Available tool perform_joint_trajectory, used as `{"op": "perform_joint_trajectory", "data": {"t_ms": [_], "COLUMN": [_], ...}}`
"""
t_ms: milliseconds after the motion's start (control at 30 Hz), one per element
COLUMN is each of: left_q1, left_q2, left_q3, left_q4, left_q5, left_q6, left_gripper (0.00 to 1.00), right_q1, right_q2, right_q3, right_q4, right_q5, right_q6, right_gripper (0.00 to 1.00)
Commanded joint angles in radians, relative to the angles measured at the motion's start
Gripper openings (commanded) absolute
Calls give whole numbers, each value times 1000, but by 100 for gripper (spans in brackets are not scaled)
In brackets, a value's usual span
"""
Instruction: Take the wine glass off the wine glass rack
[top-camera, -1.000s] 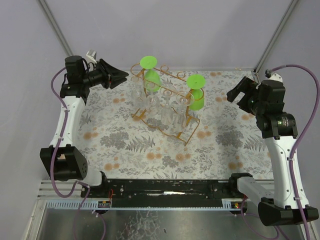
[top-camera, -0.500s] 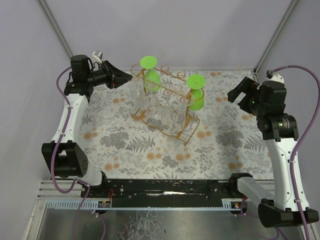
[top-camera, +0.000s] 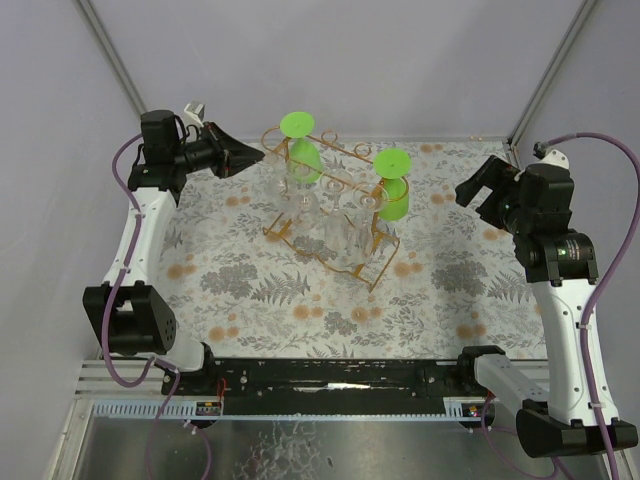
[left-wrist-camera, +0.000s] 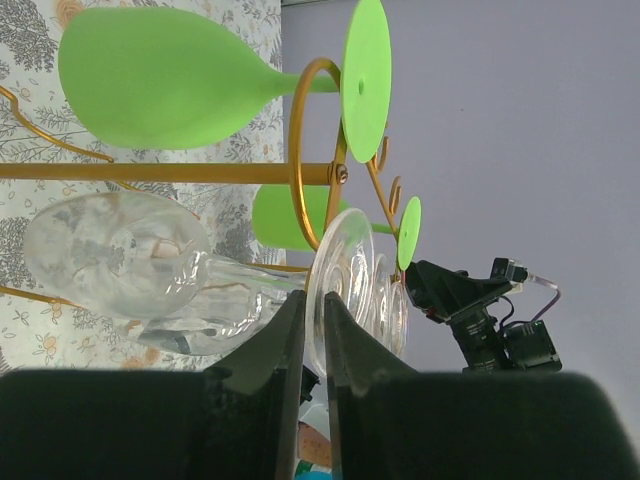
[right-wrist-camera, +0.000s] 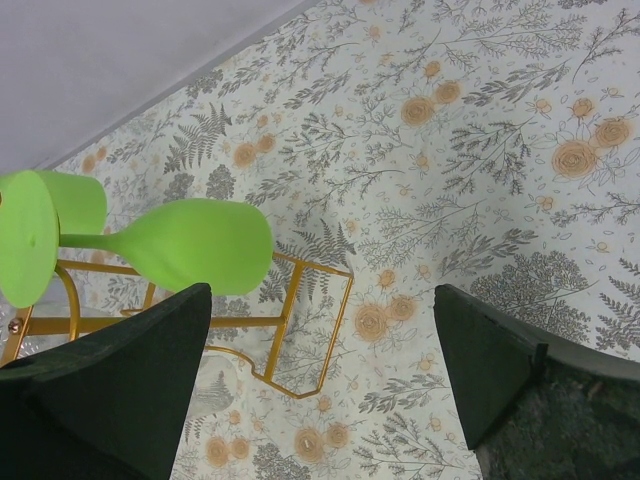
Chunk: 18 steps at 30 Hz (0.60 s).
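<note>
The golden wire wine glass rack (top-camera: 372, 256) stands mid-table and holds several clear glasses and two green ones, all upside down. My left gripper (top-camera: 258, 156) is at the rack's far-left end. In the left wrist view its jaws (left-wrist-camera: 313, 300) are closed to a thin gap on the edge of the foot (left-wrist-camera: 345, 260) of a clear wine glass (left-wrist-camera: 110, 250), which still hangs on the rack's rail (left-wrist-camera: 170, 172). My right gripper (top-camera: 478, 190) is open and empty, raised to the right of the rack (right-wrist-camera: 300, 320).
Green wine glasses (top-camera: 300, 140) (top-camera: 392, 185) hang on the rack's far side, one of them close to my left gripper. More clear glass feet (left-wrist-camera: 385, 295) line up behind the held one. The flowered tablecloth (top-camera: 250, 290) covers the table.
My left gripper moved right to the rack's end and its jaws narrowed onto the clear glass's foot. The right arm barely moved.
</note>
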Motion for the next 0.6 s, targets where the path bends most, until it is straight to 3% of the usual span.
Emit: {"op": "perform_joint_trajectory", "data": {"t_ms": [0,133,567], "left_q1": [14,33,38], "left_q2": [-45,-55,-61], "left_q3": [-1,1,66], "left_q4": [38,16,-41], "left_q5": [26,29,50], "left_q6": [-10,-3,-16], "left_gripper": [9,0,0], "right_q1": [-1,-1,-1], "right_q2": [-13,-10,-21], "right_q3": [1,0,-14], "right_q4": [5,5,6], "right_q5": [12,6,-1], "right_q6": [-5,-4,0], "right_gripper": [99,99,99]}}
